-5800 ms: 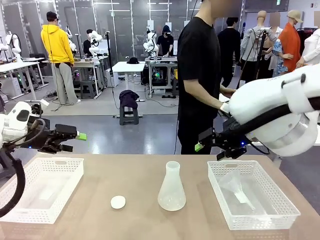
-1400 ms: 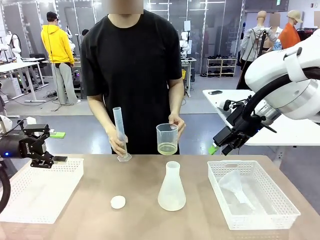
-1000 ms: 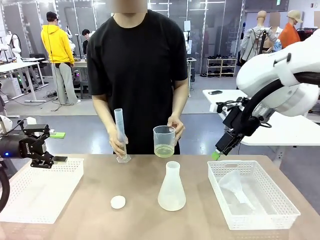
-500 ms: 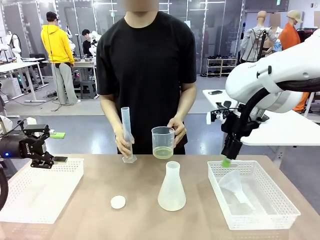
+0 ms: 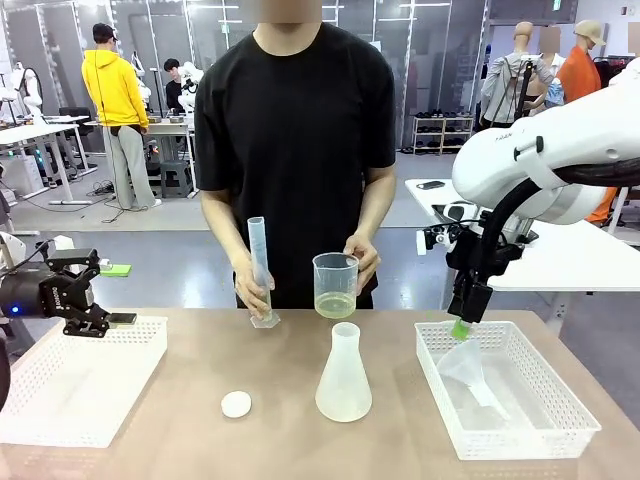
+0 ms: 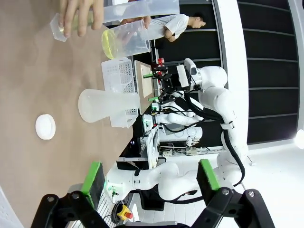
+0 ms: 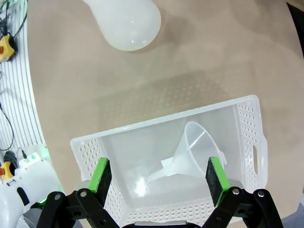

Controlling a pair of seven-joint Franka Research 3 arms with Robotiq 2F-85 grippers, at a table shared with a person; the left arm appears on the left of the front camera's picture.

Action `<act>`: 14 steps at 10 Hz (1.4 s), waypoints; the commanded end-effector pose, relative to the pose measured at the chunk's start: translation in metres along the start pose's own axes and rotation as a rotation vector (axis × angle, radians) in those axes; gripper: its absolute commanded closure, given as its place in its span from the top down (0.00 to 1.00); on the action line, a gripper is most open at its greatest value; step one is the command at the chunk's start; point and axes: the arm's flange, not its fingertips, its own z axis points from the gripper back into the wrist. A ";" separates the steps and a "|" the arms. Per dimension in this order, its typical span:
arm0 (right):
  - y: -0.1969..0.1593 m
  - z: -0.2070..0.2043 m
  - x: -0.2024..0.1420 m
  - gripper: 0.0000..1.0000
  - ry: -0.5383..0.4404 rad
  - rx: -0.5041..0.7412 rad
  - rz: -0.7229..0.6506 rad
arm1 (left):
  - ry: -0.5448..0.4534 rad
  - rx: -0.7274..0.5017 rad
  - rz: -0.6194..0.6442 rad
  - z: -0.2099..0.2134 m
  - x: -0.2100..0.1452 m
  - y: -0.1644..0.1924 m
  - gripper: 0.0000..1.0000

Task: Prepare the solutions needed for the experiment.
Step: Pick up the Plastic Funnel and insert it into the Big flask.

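Barely begun, I judge: the yellow liquid (image 5: 335,304) sits in a cup (image 5: 335,275) clasped by the person's hand (image 5: 364,262) at 12 o'clock, the centre flask (image 5: 343,378) looks empty, and the right gripper (image 5: 460,328) hangs spread and empty above the funnel (image 5: 463,365) at 3 o'clock

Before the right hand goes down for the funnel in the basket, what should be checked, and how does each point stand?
1. Jaws of the right hand wide apart: ok.
2. The funnel lies on its side in the basket, framed between the pads: ok.
3. The flask upright, mouth uncovered: ok.
4. The solution sits in the beaker that the person holds: ok.
5. The left hand open, away from the flask: ok.
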 end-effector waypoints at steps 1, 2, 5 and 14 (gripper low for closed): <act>0.000 0.000 -0.001 1.00 0.008 0.002 0.002 | 0.004 0.014 -0.023 0.003 0.002 -0.006 1.00; 0.005 -0.004 0.014 1.00 0.212 -0.138 0.204 | 0.004 0.014 -0.023 0.003 0.002 -0.006 1.00; -0.024 -0.026 0.013 1.00 0.352 -0.122 0.500 | 0.004 0.014 -0.023 0.003 0.002 -0.006 1.00; -0.060 -0.056 0.011 1.00 0.344 0.225 0.460 | 0.004 0.014 -0.023 0.003 0.002 -0.006 1.00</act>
